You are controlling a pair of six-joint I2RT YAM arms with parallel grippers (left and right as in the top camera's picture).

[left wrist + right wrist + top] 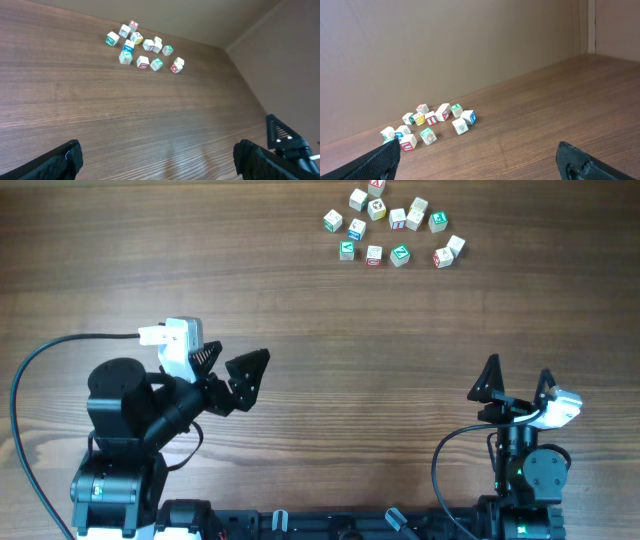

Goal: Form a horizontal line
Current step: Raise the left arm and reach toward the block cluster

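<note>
Several small whitish letter cubes (398,219) lie in a loose cluster at the far right of the wooden table (320,310). They are scattered with gaps, and no horizontal line shows among them. On the cluster's near side a green-faced cube (347,250), a red-faced cube (374,255) and another green one (400,254) lie roughly side by side, apart. The same cubes (143,62) sit far ahead in the left wrist view and nearer, at the left, as cubes (428,135) in the right wrist view. My left gripper (240,355) (157,160) and right gripper (518,370) (477,162) are both open and hold nothing, well short of the cubes.
A brown wall (445,50) rises just behind the cluster. Black cables (30,380) loop from both arm bases at the table's near edge. Bare wood lies between the grippers and the cubes.
</note>
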